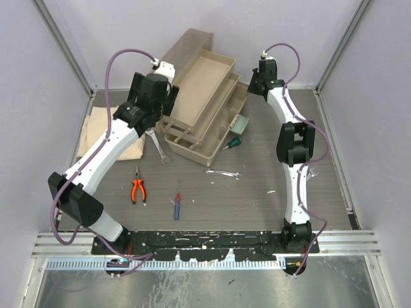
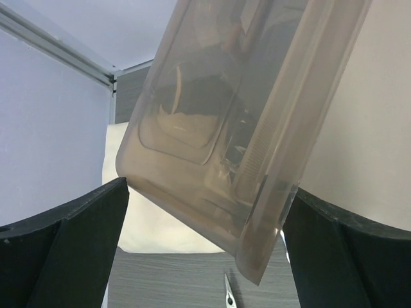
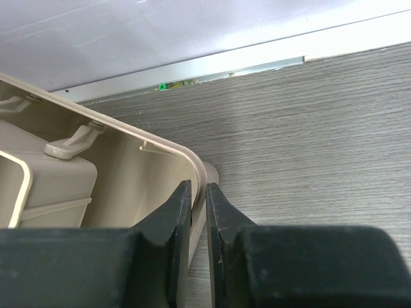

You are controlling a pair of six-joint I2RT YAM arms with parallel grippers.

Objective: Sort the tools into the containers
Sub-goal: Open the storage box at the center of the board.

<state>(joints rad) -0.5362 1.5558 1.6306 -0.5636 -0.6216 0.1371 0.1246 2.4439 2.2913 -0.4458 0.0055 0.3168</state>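
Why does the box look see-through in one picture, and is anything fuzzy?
Left wrist view: light shines through the brown toolbox wall, so dim shapes show inside; it is very close and looks soft. Right wrist view: the right pincer is slightly blurred, while the table grain is sharp. Top view: even light, faint shadows.

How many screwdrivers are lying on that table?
2. The green-handled screwdriver lies beside the toolbox; the blue-and-red screwdriver lies right of the pliers. Others may be hidden.
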